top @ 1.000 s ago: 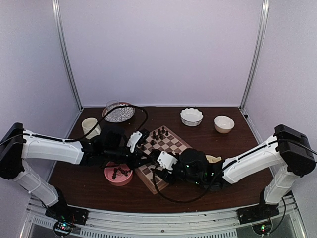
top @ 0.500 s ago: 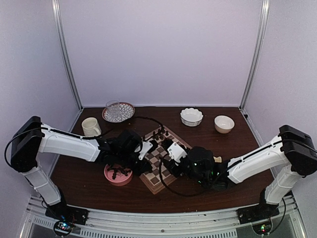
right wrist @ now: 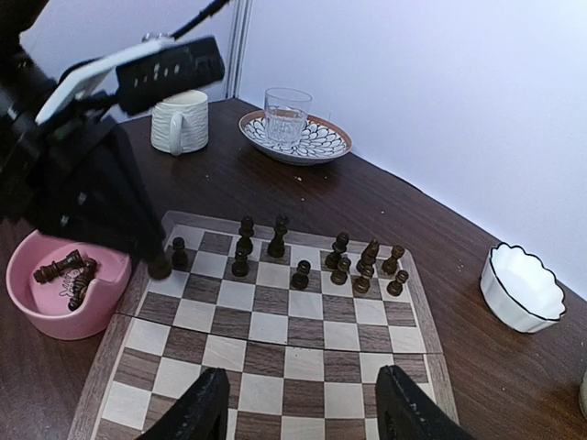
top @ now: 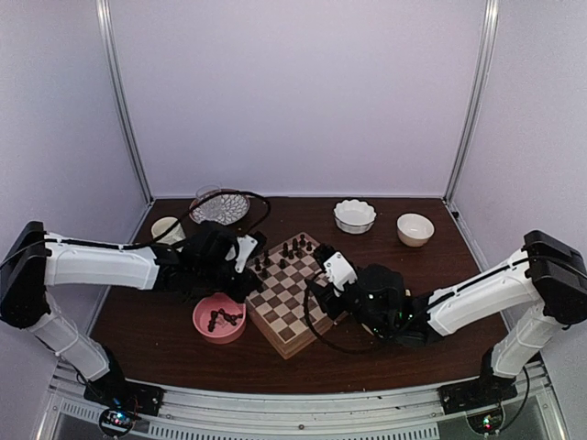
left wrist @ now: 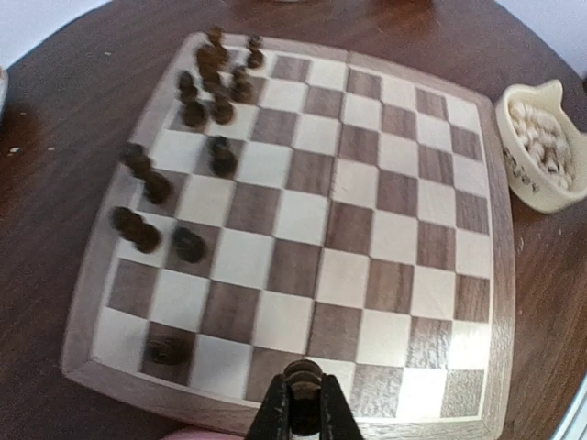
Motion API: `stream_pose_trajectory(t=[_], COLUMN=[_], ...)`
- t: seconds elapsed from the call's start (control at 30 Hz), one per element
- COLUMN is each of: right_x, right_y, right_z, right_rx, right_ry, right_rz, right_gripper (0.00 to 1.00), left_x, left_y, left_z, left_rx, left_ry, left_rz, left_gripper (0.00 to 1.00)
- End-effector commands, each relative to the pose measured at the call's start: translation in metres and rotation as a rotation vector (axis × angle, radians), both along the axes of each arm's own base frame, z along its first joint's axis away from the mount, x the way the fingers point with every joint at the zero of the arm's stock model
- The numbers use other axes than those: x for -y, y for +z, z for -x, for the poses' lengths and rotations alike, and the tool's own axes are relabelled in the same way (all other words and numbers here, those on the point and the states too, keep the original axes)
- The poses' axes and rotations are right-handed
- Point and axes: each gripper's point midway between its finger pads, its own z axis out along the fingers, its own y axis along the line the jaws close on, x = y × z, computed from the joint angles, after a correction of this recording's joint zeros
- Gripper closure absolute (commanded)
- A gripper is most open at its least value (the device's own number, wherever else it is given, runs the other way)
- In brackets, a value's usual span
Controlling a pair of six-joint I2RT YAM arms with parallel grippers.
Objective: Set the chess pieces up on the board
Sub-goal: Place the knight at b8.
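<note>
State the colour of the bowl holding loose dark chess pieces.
Pink. The bowl shows best in the right wrist view.

Reaches toward 3 o'clock with left gripper [left wrist: 303, 422] clamped on a dark piece [left wrist: 303, 375]; points right gripper [right wrist: 303, 412], jaws apart, toward 10 o'clock

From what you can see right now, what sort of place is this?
Probably a robot test booth, not a home: plain pale walls framed by metal posts, two robot arms on a metal rail, and a staged chessboard.
</note>
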Motion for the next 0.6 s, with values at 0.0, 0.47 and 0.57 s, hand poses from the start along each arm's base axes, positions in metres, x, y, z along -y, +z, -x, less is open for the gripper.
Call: stream_pose_trajectory(t=[0.0, 0.47, 0.57], right_x=[0.013, 0.014, 0.014], right_y=[0.017, 0.018, 0.017], right_z=[-0.003, 0.000, 0.000], right_rx=[0.028, 0.029, 0.033], right_ry=[-0.032, -0.008, -0.007], right_rz=[-0.052, -0.058, -0.048], right_gripper=[0.43, 0.44, 0.44], left_x=[-0.026, -0.057, -0.054], left_y=[0.040, 0.029, 0.023], left_z=[-0.034, -0.096, -0.099], left_rx=[0.050, 0.104, 0.077], left_ry=[0.151, 0.338, 0.336], left_rz=[0.094, 0.047, 0.021], left_gripper=[0.99, 0.99, 0.99])
